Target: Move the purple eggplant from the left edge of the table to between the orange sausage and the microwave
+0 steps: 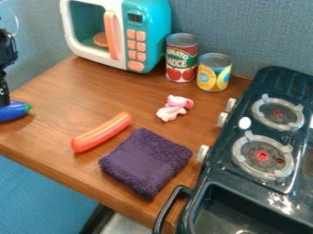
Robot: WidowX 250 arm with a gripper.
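Note:
At the left edge of the camera view the black gripper (5, 93) hangs down, partly cut off by the frame. Its lower end meets the top of a blue-purple toy eggplant (12, 111) with a green tip, which lies at the table's left side. To the right of it is an orange-red toy sausage (101, 132), lying at a slant. A folded dark purple cloth (146, 162) lies beside the sausage, nearer the front edge. Behind the cloth is a small pink and white plush toy (174, 108).
A teal and white toy microwave (145, 39) stands at the back of the wooden table (79, 98). Right of it are a red tomato can (181, 58) and a yellow-labelled can (214, 72). The dark toy stove (278, 151), with burners, knobs and a sink basin, takes up the right side.

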